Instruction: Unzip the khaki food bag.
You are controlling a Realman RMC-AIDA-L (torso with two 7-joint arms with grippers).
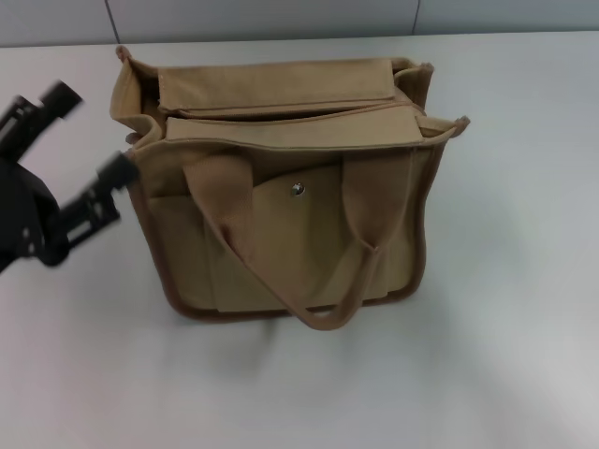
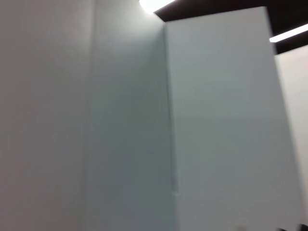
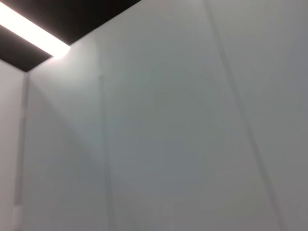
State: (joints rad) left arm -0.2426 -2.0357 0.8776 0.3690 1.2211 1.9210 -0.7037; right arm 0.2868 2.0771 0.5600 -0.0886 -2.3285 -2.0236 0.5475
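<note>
The left end effector (image 1: 89,140) hangs wide open, empty, beside the khaki food bag (image 1: 285,220); I'd pinch the front handle squarely.

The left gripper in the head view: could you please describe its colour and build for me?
The left gripper is matte black throughout, with two long, slim fingers ending in blocky tips. The fingers look skeletal, built from linked bars, and join a bulkier rounded black body. No cables, markings or labels show. The right gripper is out of view.
</note>
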